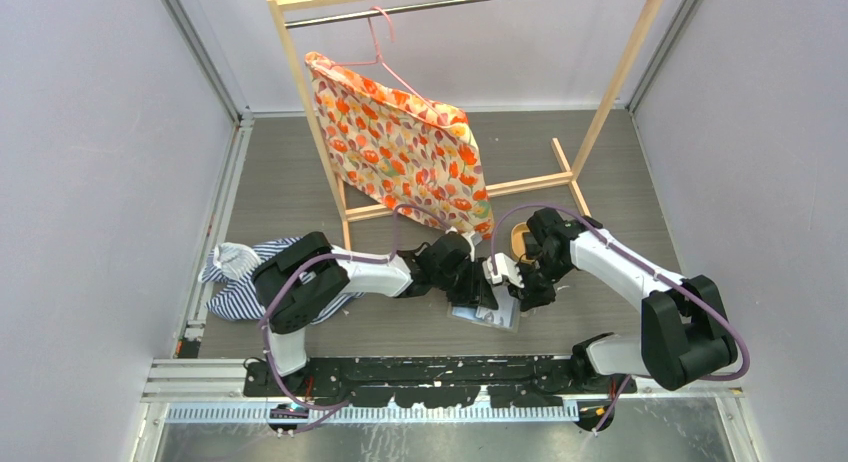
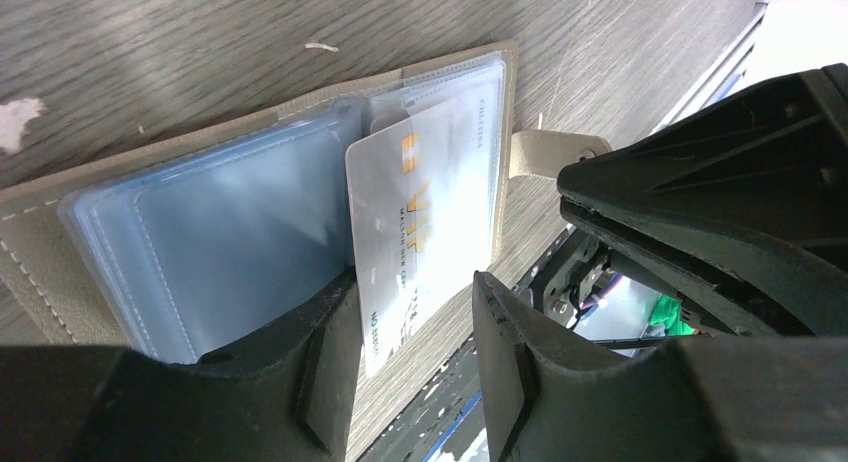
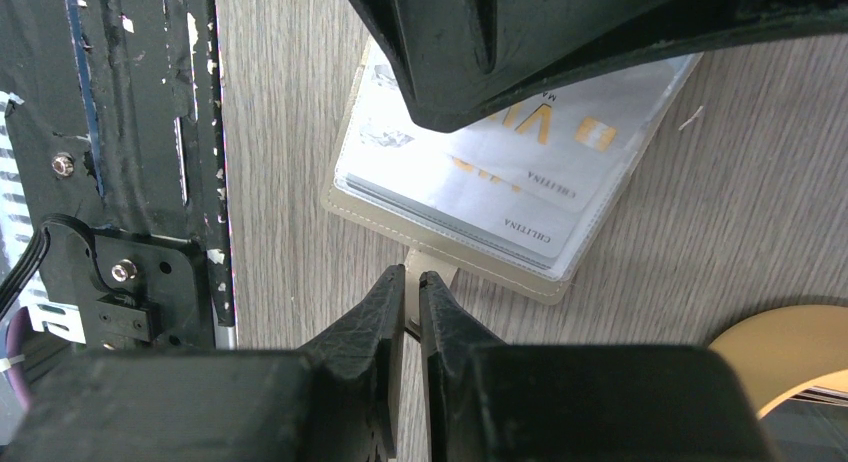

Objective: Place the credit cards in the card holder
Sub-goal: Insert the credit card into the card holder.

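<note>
— One card [image 2: 430,212] half-sleeved in the card holder [image 2: 35,247], between the left gripper's [image 2: 415,287] released jaws. And the right gripper [image 3: 412,277]?
— Clenched on the snap tab [image 2: 545,150]. Risk: left jaws catching the card on withdrawal, dragging it out.

Top cam sits up high at the near edge, looking down over the whole table [image 1: 300,182]. Both wrist cams are way closer, low over the surface. The left one faces the open card holder [image 2: 230,232] from one side, the right one from its tab edge. All three share that holder.
</note>
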